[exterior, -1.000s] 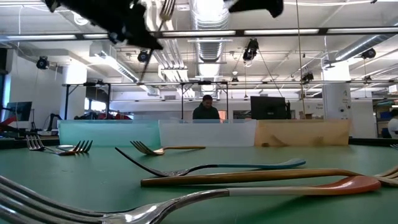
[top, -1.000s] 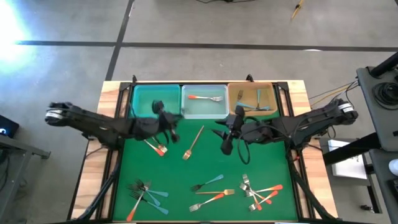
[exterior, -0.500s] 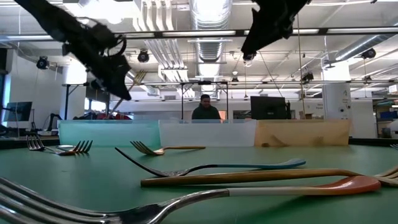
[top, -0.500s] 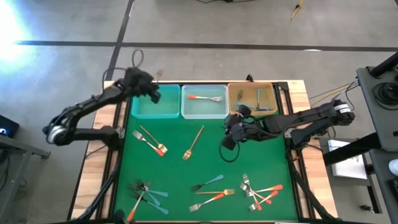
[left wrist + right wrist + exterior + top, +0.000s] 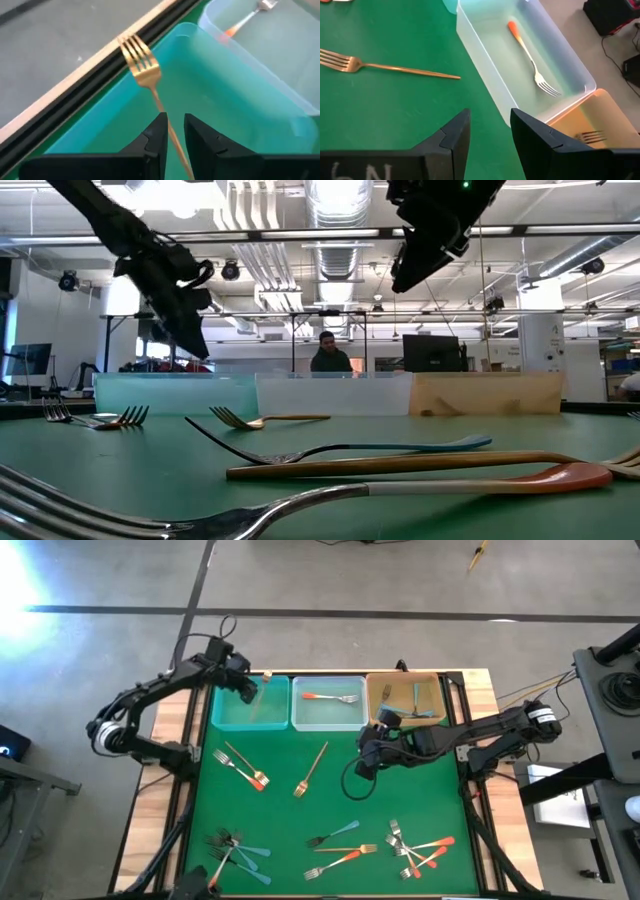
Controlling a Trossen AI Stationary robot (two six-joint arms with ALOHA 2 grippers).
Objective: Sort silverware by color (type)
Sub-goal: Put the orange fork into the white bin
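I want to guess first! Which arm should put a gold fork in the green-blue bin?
The left gripper: it has just let go of a gold fork over the teal bin. The right gripper is empty.

Three rectangular plastic bins line the upper edge of the green mat: one teal bin (image 5: 215, 705), one clear bin (image 5: 296, 715), one tan bin (image 5: 372, 690). One all-gold fork (image 5: 258, 698) is in the teal bin. One orange-handled silver fork (image 5: 330, 697) lies in the clear bin, and at least two forks (image 5: 418, 705) in the tan. Mid-frame lie a fork pair (image 5: 243, 767) and one single gold fork (image 5: 311, 770). Bottom centre has three loose forks (image 5: 340, 848). The lower-left heap (image 5: 232, 850) and lower-right heap (image 5: 415, 847) are too tangled to count.
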